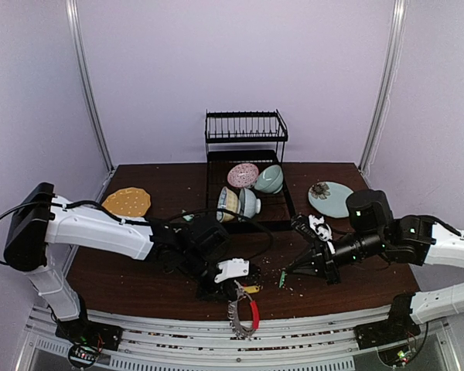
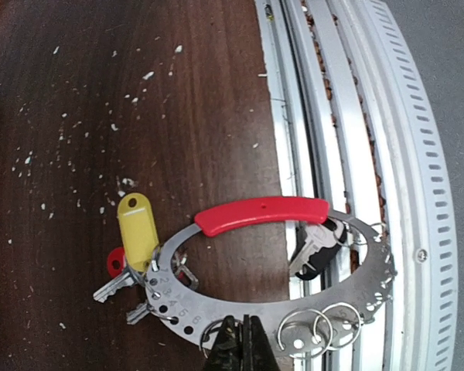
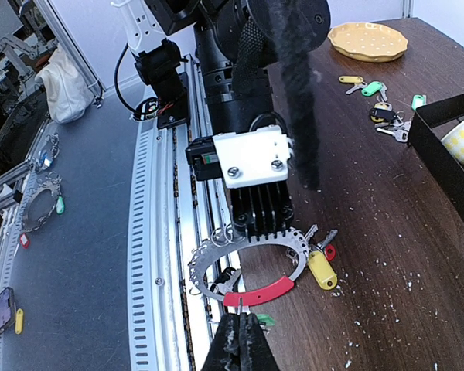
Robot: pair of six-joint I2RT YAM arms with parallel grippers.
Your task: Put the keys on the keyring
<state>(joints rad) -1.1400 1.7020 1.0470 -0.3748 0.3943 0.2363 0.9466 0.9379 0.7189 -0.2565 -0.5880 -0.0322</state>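
- L arm reaches to the near edge of the tabletop point(image 2: 100, 116). The left tool point(image 2: 243, 334) is pinched tight on the keyring point(image 2: 359, 290), gripping the rim of its metal arc btw small split rings point(image 2: 309, 331).
- The keyring sits partly over the wood and partly out past the edge, above the slotted metal rail point(image 2: 417, 154). Its red sleeve point(image 2: 263, 213) is on the arc opposite the grip.
- On the ring: a yellow-tag key point(image 2: 137, 228) and a red-tag key point(image 2: 116, 261), both at the tabletop side and lying on the wood. A dark-headed key point(image 2: 317, 251) hangs at the rail side.
- The right tool point(image 3: 240, 332) reaches in from the right w/ jaws closed, no gap showing, tips well short of the red sleeve.
- A green tag point(image 3: 264, 318) sits right by those tips; can't tell if it's gripped.
- Loose keys point(image 3: 379, 97) w/ green, yellow and teal tags lie in a cluster well apart from the ring, near a yellow plate point(image 3: 369, 40) toward the far left of the tabletop.
- At the back there's a black dish rack point(image 1: 246, 135) w/ bowls point(image 1: 251, 193) in it, and a pale teal plate point(image 1: 330, 199) to its right.
- White crumbs speckle the wood around the ring.
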